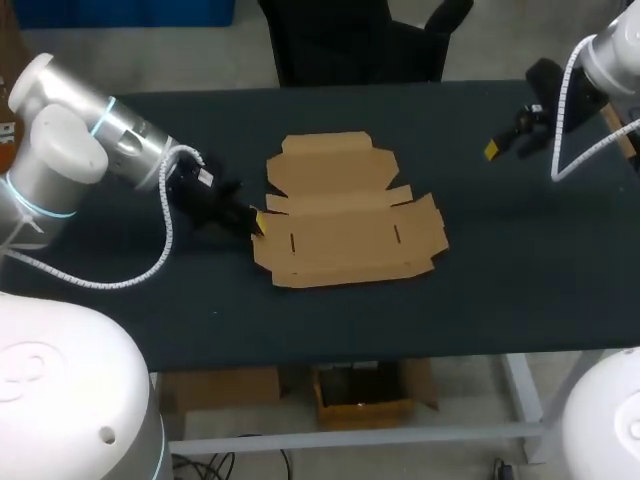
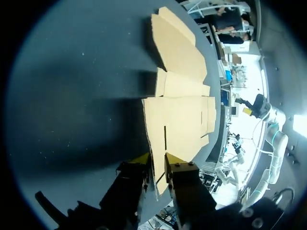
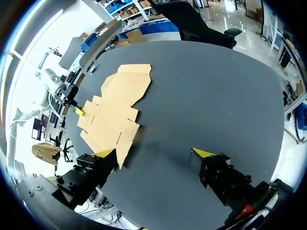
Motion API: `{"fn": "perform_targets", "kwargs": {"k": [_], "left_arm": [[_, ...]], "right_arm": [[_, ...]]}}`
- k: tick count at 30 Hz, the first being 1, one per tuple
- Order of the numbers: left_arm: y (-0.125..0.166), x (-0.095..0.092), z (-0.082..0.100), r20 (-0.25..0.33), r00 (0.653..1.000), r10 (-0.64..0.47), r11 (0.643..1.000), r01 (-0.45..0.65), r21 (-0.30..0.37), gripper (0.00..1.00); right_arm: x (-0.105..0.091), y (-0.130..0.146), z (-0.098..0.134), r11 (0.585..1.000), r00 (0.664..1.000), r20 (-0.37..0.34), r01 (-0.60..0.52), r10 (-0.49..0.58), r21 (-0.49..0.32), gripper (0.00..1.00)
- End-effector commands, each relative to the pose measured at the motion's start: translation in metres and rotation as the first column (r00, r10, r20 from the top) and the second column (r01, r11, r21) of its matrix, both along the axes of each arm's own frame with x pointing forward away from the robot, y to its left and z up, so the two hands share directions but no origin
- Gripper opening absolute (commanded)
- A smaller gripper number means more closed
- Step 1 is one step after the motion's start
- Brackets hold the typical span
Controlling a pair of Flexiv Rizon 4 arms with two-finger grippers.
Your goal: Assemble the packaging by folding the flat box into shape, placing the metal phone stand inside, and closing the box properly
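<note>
Left gripper (image 2: 156, 161) stands narrowly parted astride the flat brown cardboard box blank (image 1: 345, 215) edge, not clamped. Right gripper (image 3: 154, 153) gapes wide, holding nothing.

This looks like a robotics lab, shown by the wide dark matte bench (image 1: 520, 290) where a flat brown cardboard box blank (image 1: 345, 215) lies between two white, cable-wrapped robot arms, the left arm (image 1: 100, 140) and the right arm (image 1: 610, 50), mounted at its sides.
</note>
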State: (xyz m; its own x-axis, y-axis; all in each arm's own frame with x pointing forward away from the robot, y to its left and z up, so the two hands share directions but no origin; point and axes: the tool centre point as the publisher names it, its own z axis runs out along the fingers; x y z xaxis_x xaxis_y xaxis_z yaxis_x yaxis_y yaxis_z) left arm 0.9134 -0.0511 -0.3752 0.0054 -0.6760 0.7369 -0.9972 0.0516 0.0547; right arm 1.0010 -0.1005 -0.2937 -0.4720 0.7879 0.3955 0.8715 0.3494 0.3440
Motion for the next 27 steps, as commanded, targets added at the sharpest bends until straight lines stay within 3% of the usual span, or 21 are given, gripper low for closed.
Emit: {"fn": "perform_targets", "kwargs": {"k": [1,11,17,27], "left_arm": [[0.002,-0.011,0.002,0.049,0.998,0.039,0.999,-0.04,0.016,1.0],[0.018,-0.002,0.029,0.156,0.987,0.048,0.983,-0.074,0.169,1.0],[0.033,0.006,0.044,0.208,0.976,0.066,0.964,-0.116,0.239,1.0],[0.055,0.019,0.06,0.22,0.972,0.082,0.953,-0.141,0.269,1.0]], "right_arm": [[-0.005,-0.003,0.001,1.0,1.0,-0.001,0.004,-0.004,0.007,1.0],[-0.023,0.0,0.004,0.999,0.999,-0.006,0.043,-0.043,0.0,1.0],[-0.038,0.001,0.001,0.994,0.993,-0.056,0.106,-0.108,-0.038,1.0],[-0.057,-0.001,-0.004,0.988,0.982,-0.11,0.153,-0.156,-0.034,1.0]]}}
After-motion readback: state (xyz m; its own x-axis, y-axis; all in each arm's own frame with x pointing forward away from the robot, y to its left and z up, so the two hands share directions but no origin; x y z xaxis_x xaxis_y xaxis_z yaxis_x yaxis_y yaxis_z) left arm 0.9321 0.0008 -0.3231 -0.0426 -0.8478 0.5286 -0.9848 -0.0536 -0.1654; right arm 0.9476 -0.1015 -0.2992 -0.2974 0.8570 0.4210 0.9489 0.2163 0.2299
